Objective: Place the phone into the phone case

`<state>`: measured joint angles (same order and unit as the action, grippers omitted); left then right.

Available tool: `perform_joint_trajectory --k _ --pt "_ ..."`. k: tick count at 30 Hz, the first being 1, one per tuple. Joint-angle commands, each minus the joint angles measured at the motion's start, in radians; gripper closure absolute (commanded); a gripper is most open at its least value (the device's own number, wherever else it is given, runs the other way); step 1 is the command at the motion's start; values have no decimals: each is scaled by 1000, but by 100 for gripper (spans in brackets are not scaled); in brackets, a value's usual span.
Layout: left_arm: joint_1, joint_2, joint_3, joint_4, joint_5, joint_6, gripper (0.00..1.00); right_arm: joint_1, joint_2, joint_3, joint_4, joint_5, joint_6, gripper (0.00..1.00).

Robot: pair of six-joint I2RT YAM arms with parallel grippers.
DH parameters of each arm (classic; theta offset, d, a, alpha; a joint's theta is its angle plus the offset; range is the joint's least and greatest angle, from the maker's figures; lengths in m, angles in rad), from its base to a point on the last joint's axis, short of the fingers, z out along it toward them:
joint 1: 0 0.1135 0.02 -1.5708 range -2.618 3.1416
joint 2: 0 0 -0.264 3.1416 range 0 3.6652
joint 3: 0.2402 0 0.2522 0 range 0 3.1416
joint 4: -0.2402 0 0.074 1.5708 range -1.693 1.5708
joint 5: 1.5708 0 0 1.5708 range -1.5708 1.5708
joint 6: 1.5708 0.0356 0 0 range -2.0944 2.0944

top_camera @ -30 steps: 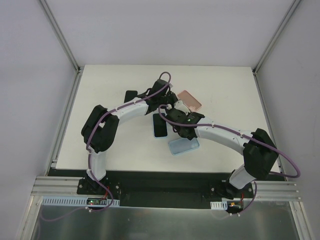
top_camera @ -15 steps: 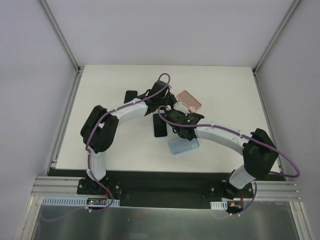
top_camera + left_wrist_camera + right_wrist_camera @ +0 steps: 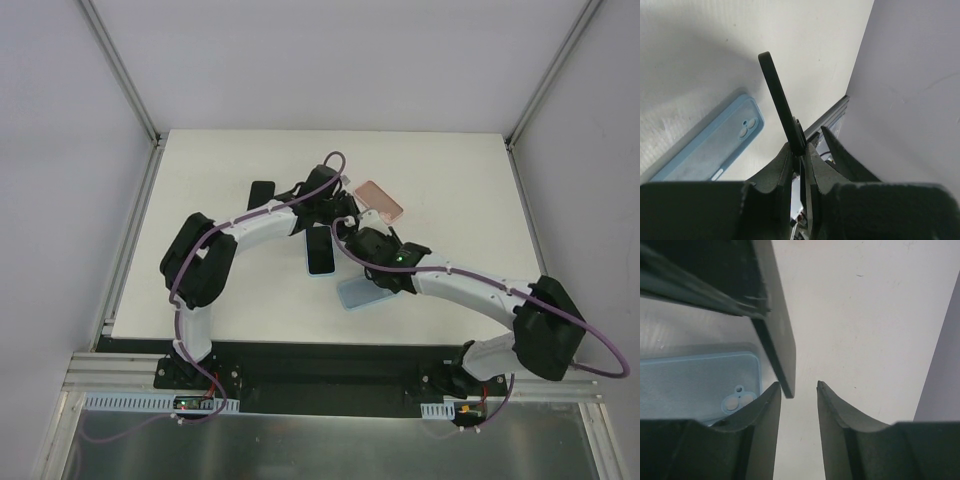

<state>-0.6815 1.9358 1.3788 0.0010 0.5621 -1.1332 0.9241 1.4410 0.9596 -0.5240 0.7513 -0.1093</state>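
Observation:
The black phone [image 3: 320, 250] is held on its edge, tilted, over a light blue phone case [image 3: 318, 273] lying on the white table. My left gripper [image 3: 322, 216] is shut on the phone's far end; in the left wrist view [image 3: 800, 147] the phone [image 3: 780, 102] stands up from the jaws with the blue case [image 3: 715, 150] below it. My right gripper [image 3: 346, 233] is open at the phone's right side. In the right wrist view [image 3: 799, 385] the phone's corner [image 3: 776, 347] sits just inside the left finger, above the blue case [image 3: 695, 380].
A second light blue case [image 3: 362, 293] lies near the left gripper. A pink case [image 3: 381, 201] lies at the back right of the arms. A black flat object [image 3: 262, 195] lies to the back left. The table's front edge borders a black rail.
My right arm's elbow has swung out to the right and toward the near edge, with its gripper staying beside the phone. My left gripper and the phone have barely moved.

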Motion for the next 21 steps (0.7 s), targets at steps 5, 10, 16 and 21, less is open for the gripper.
perform_joint_trajectory --k 5,10,16,21 --pt "33 -149 -32 14 111 36 100 -59 -218 -131 153 -21 -33 57" --pt "42 -159 -34 4 139 46 100 -70 -313 -198 245 -116 -130 53" --pt "51 -185 -34 -35 156 49 100 -68 -416 -288 383 -231 -271 46" --pt "51 -198 -29 -42 167 26 100 -67 -424 -308 413 -253 -339 44"
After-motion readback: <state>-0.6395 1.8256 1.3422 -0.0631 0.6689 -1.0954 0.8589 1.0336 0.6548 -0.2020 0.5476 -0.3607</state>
